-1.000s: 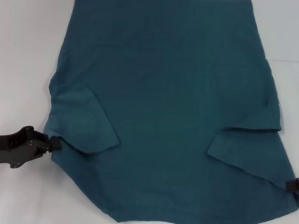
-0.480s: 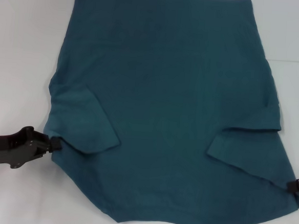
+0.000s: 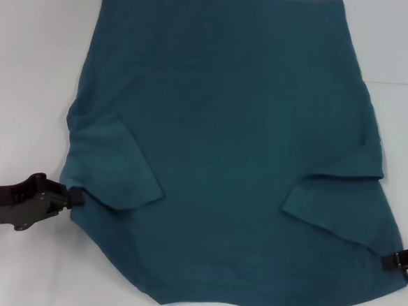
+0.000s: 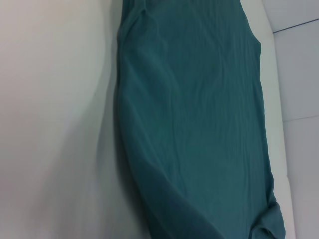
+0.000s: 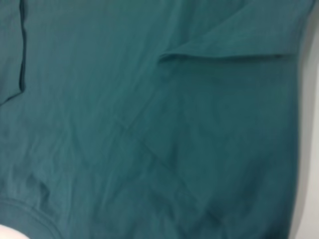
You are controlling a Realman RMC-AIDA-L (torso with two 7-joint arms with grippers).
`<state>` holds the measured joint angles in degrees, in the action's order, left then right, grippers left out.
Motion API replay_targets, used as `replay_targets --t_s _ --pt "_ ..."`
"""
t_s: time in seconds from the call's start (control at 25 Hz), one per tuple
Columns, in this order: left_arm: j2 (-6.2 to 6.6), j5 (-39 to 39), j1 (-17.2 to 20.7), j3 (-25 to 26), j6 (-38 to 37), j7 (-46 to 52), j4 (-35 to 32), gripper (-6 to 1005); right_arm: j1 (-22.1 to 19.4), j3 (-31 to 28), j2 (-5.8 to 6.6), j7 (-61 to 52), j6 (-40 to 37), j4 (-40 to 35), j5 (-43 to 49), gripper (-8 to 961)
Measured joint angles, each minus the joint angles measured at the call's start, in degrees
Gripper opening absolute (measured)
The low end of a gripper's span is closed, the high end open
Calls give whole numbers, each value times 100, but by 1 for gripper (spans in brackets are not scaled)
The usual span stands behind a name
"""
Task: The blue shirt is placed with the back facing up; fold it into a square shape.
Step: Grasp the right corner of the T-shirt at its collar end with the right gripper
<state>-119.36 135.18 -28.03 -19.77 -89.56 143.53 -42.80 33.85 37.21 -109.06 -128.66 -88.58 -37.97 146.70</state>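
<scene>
Both sleeves of the blue shirt (image 3: 218, 147) are already lying folded in over its plain back, spread flat across the white table (image 3: 28, 57). The left gripper (image 3: 75, 197) is pinching the near left shoulder edge; the right gripper (image 3: 398, 259) is sitting at the near right edge, and I cannot tell how its jaws stand. Next, I judge, both near corners are needing an even carry toward the far hem. Soft, matte cotton, faintly wrinkled.

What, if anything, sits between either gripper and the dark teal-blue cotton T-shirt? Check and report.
Nothing visible does. The left gripper is already at the dark teal-blue cotton T-shirt by its left sleeve edge, and the right gripper at its right shoulder edge. Only bare white table surrounds the cloth.
</scene>
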Motion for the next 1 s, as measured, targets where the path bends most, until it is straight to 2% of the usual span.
replay_targets --t_s 0.72,1.0 --pt "0 0 0 0 8 0 0 6 138 21 -138 53 -196 0 -201 594" --pt "0 0 0 8 10 0 0 6 65 16 -49 -113 -170 -37 -159 593"
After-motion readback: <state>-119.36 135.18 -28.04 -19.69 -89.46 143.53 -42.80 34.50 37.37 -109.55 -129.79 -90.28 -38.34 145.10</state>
